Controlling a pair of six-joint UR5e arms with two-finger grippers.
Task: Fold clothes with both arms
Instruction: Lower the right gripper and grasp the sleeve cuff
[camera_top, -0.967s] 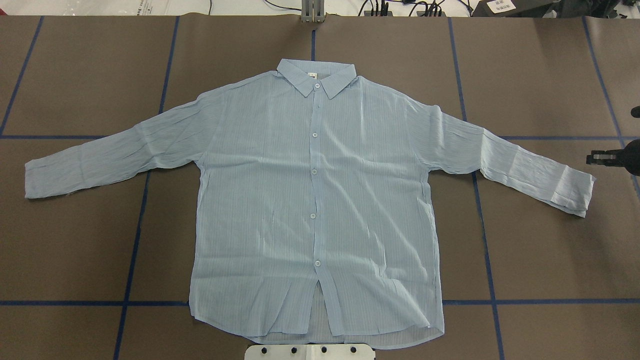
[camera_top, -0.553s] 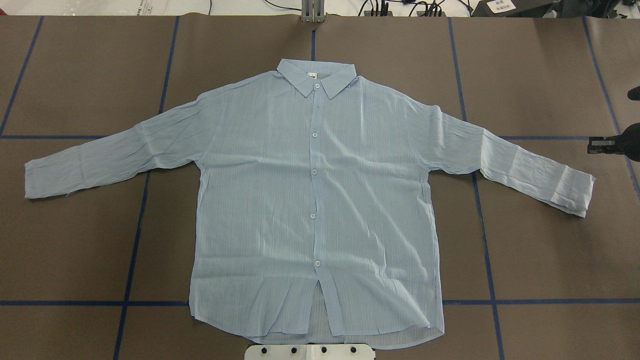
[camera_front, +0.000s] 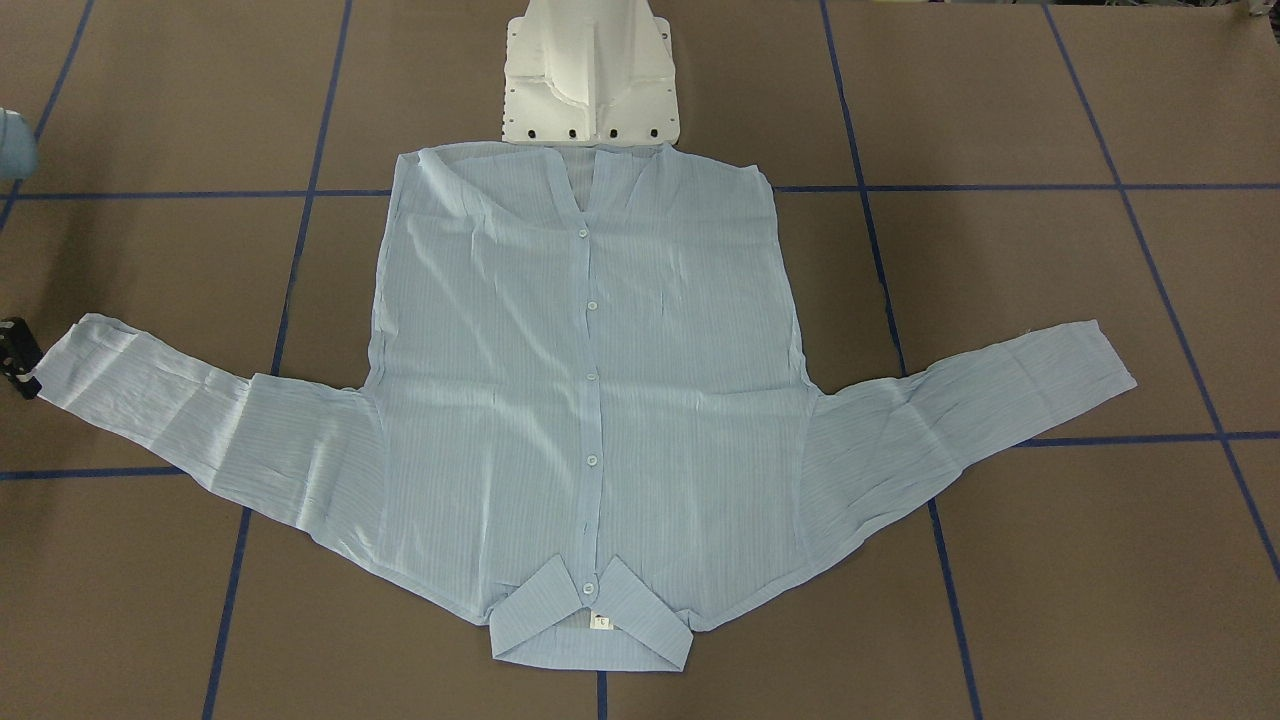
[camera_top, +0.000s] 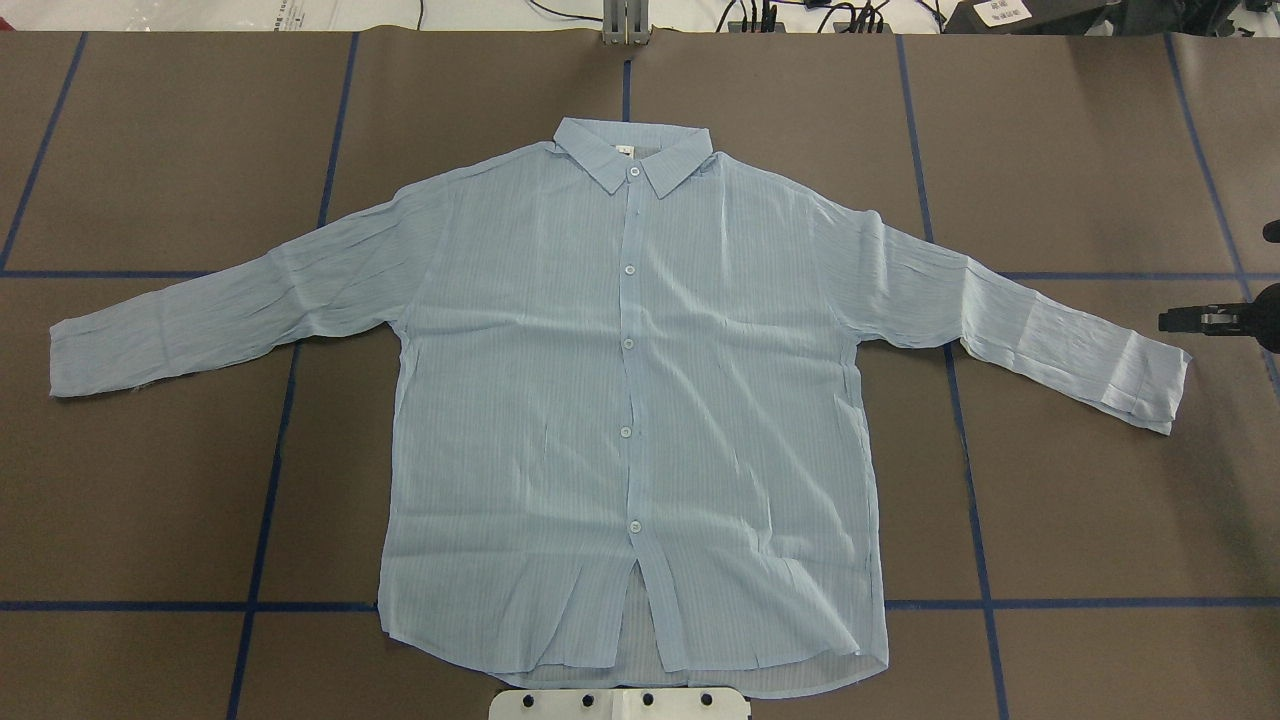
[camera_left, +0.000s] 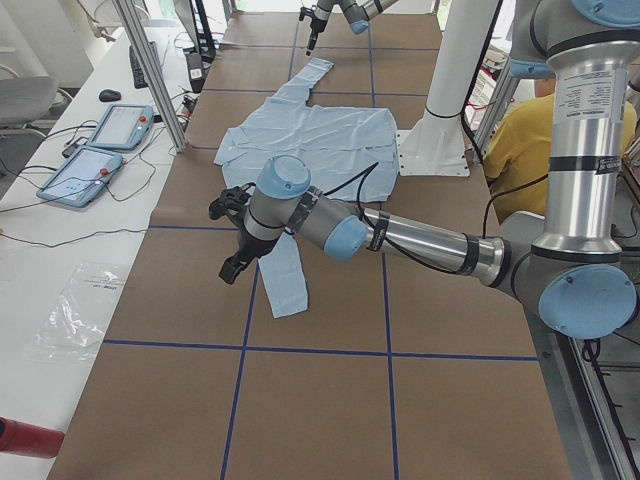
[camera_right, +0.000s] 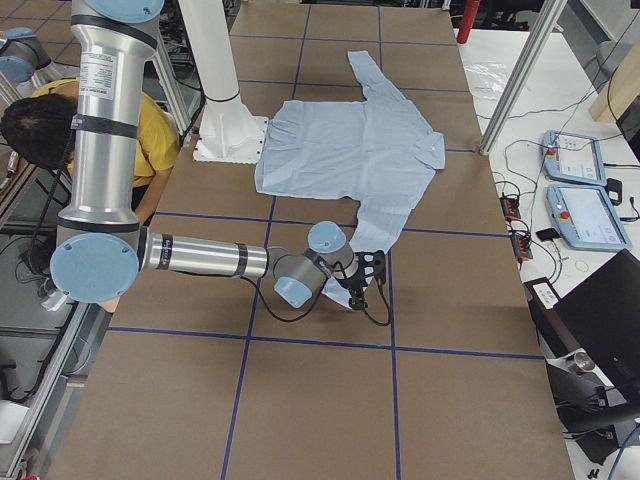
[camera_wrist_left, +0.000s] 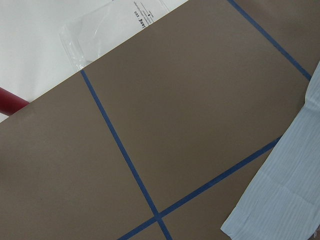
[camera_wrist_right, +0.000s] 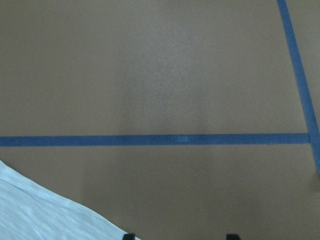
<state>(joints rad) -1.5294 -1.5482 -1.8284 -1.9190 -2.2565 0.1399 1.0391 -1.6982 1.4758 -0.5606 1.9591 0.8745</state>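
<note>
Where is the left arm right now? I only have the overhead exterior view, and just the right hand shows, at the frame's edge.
Observer: In the exterior left view, the left hand hangs above the table, near the left cuff of the shirt.
Operator: Is it open?
Observer: I cannot tell from that side view. Its wrist camera shows only the cuff's corner and the table, no fingers.
Operator: And the right hand?
Observer: In its wrist view the right hand is open. Its fingertips stand apart over bare table, and the right cuff lies off to one side, not between them.
</note>
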